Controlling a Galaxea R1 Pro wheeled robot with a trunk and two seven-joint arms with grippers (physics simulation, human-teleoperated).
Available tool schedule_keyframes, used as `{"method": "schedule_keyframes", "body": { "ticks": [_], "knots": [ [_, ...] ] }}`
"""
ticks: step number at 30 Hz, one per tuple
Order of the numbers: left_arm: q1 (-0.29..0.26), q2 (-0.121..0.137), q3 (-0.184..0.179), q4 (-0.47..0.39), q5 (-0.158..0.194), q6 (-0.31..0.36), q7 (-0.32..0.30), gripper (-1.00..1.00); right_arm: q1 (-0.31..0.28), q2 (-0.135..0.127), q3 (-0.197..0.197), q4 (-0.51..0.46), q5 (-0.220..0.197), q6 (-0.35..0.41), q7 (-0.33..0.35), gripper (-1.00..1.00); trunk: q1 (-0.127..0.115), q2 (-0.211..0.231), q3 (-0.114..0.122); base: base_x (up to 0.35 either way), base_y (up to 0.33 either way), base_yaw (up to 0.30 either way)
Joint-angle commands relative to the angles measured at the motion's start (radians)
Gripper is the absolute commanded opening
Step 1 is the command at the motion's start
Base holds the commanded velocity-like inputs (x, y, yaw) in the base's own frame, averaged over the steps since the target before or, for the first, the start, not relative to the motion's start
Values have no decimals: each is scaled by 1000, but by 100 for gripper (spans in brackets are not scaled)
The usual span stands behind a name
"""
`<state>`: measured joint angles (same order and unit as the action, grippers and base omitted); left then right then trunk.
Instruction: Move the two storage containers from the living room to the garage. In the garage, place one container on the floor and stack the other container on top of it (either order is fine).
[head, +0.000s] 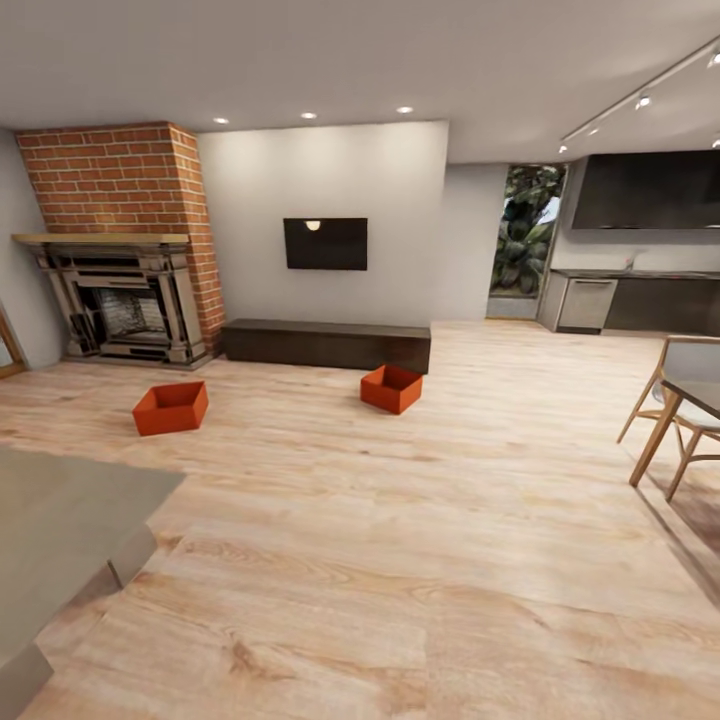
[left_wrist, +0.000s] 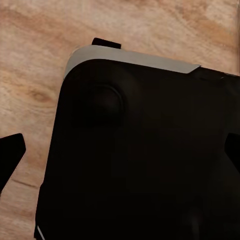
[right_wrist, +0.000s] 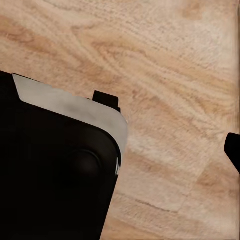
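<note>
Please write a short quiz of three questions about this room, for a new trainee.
1. True or false: both orange-red open storage boxes stand on the light wood-plank floor.
2. Which box is nearer the brick fireplace? A: the left box. B: the right box.
3. Fill in: the black screen hangs on the white wall above the long low dark-wood ____.

Key: 1 true; 2 A; 3 bench.
</note>
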<state>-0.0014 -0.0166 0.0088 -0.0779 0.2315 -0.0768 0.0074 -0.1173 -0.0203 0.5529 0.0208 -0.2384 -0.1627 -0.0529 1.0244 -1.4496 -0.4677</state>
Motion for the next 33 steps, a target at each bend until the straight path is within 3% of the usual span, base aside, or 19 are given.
{"method": "schedule_keyframes", "body": {
  "ticks": [1,33],
  "knots": [
    [0,0,0,0,5,-3,1,100,-1,0,9,2,-9,-5,-1,100,1,0,-1,326,0,0],
    [0,0,0,0,6,0,0,100,-1,2,9,2,-12,-5,-1,100,1,0,-1,326,0,0]
  ]
}}
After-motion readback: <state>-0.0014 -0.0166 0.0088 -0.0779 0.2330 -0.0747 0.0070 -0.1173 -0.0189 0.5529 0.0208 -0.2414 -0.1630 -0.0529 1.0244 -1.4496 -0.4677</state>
